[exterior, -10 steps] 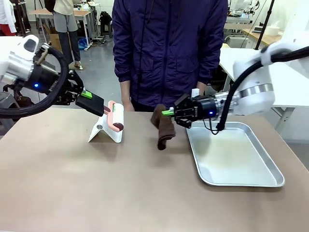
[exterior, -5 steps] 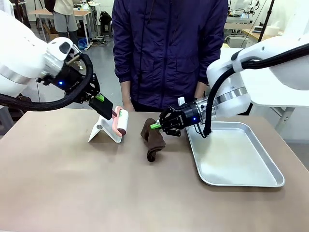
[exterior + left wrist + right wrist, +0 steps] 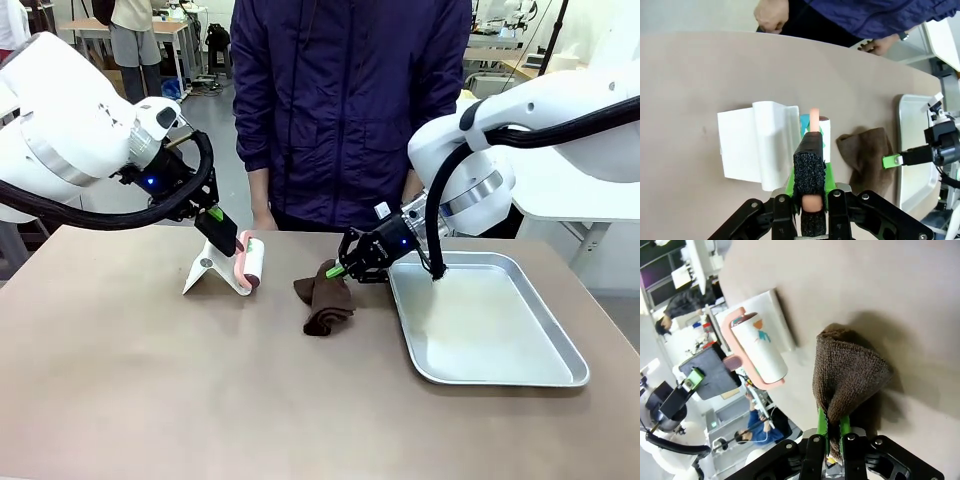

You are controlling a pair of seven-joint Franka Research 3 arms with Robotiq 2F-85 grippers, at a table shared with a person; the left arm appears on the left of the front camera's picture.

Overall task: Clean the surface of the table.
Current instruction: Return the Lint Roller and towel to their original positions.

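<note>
Gripping a brown cloth [image 3: 325, 297], the right gripper [image 3: 338, 270] has its fingers [image 3: 821, 429] clamped on one edge of the fabric. The cloth hangs from the fingertips and bunches on the table [image 3: 200, 390] directly below them. In the right wrist view the cloth [image 3: 847, 375] spreads out just ahead of the green pads, resting on the tabletop [image 3: 890, 285].

The left gripper [image 3: 232, 246] is clenched on the pink handle of a lint roller [image 3: 248, 262]. In the left wrist view the handle [image 3: 812, 200], with a black foam-covered block around it, sits pinched between the green fingers, and the roller's white drum lies just beyond the fingertips. The drum rests against a white folded stand [image 3: 215, 272], which sits beside and beyond the left fingers.

A silver metal tray [image 3: 560, 345] lies on the table just behind the right fingers, on the wrist side, near the cloth but apart from it.

The table extends beneath both sets of fingers. A person in a dark jacket [image 3: 350, 100] stands at its far edge, beyond both grippers.
</note>
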